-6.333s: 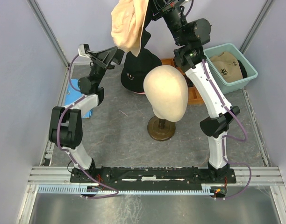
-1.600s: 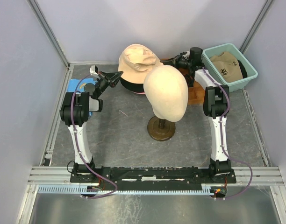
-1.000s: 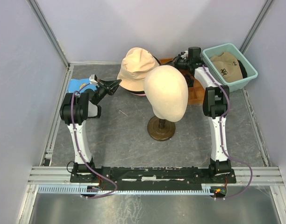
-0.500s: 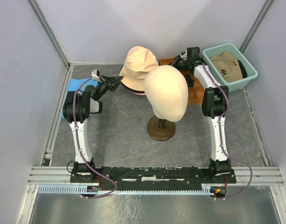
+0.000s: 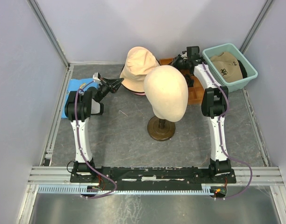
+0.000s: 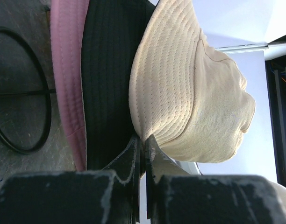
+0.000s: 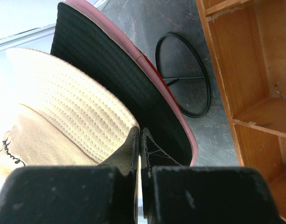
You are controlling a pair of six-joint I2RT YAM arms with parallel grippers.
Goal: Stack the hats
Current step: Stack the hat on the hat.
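The beige hat (image 5: 139, 63) is shown in a pale cream-beige, and its brim is covered with close rows of stitching. A small dark mark (image 7: 7, 149), perhaps writing, is seen on its crown, but it is too small to be read. Below it a black hat (image 6: 108, 70) with fine ribbed lines is seen, and below that a pink hat (image 6: 66, 70) in plain pink. The mannequin head (image 5: 165, 93) is coloured plain cream and its stand (image 5: 160, 129) dark brown. The tub (image 5: 241, 80) is teal, and the cap (image 5: 225, 63) in it is tan with a black emblem. The tray (image 7: 246, 70) is made of orange-brown wood. The table (image 5: 124, 140) is mottled grey. The arms (image 5: 80, 135) are coloured white and black, with purple cables (image 5: 76, 105).
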